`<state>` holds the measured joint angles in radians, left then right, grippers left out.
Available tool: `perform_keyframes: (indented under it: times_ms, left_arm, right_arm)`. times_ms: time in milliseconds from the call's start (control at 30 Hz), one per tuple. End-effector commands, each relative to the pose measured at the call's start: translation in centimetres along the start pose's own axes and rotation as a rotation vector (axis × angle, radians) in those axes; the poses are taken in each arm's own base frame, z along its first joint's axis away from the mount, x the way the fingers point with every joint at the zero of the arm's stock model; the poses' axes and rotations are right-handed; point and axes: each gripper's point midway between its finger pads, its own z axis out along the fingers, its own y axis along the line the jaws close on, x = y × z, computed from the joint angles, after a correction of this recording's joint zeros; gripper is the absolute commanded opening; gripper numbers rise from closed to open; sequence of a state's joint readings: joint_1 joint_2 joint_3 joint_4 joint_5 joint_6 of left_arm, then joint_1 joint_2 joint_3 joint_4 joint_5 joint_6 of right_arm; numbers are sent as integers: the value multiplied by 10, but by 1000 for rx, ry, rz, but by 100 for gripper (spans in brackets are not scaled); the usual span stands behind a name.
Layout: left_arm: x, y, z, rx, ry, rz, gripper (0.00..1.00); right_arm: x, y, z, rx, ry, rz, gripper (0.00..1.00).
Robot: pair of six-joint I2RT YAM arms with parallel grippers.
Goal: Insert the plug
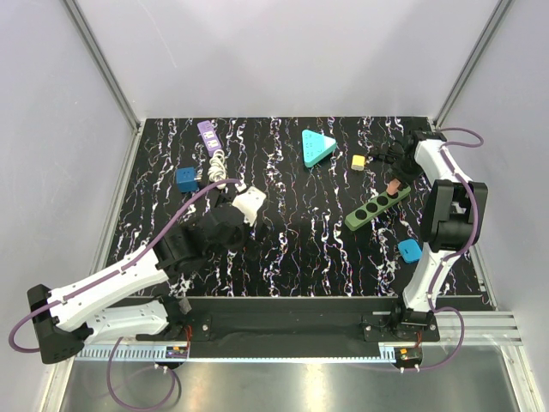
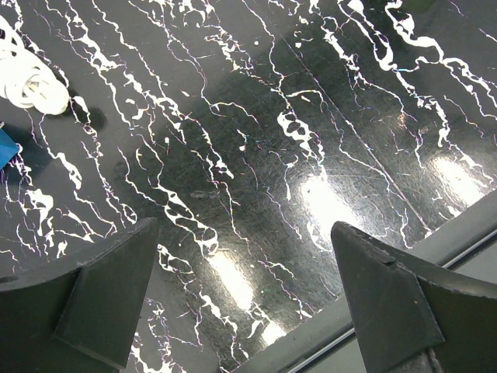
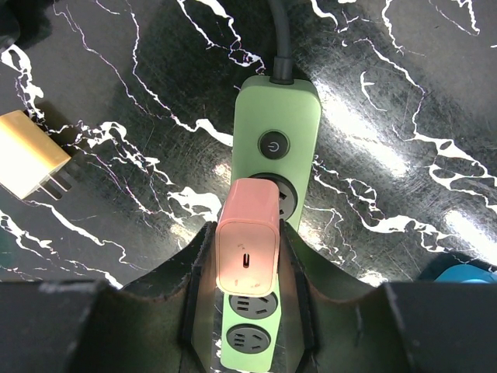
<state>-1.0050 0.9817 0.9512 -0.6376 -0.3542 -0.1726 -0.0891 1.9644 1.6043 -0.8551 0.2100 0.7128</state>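
My right gripper (image 3: 247, 268) clenched the pink charger (image 3: 247, 233) over the green power strip (image 3: 276, 116); my left gripper (image 2: 248, 291) hung released. Misaligned prongs could jam, shoving the strip.

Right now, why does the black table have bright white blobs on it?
Left wrist view: light bouncing off the glossy table, that is glare. Right wrist view: softer glare right of the green power strip; the pink plug looks sharp. Top external view: the table looks evenly lit.

Sharp frames; overhead glare streaks the glossy table (image 2: 326, 202).
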Motion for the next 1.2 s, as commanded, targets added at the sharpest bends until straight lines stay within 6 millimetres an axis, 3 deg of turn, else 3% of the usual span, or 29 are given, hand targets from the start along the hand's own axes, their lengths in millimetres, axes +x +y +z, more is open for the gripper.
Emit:
perform_keyframes:
  times_ms: [0, 233, 400, 567, 833, 1067, 1167]
  left_arm:
    - [-8, 5, 0, -24, -31, -6, 99]
    - [-8, 5, 0, -29, -30, -7, 99]
    - [-7, 5, 1, -28, -26, -5, 99]
    - [-9, 3, 0, -21, -30, -7, 99]
    - [-10, 1, -2, -4, -38, -11, 99]
    - [-12, 1, -5, 2, -50, -16, 99]
    - [-12, 0, -4, 5, -48, -14, 99]
  right_arm:
    - [1, -2, 4, 4, 10, 7, 0]
    - [17, -3, 24, -10, 39, 38, 0]
    - [37, -21, 39, 73, 94, 39, 0]
    - [51, -29, 41, 100, 130, 23, 0]
    - [69, -27, 44, 113, 160, -8, 0]
    - [89, -40, 52, 135, 194, -26, 0]
    - [92, -36, 52, 118, 181, -39, 0]
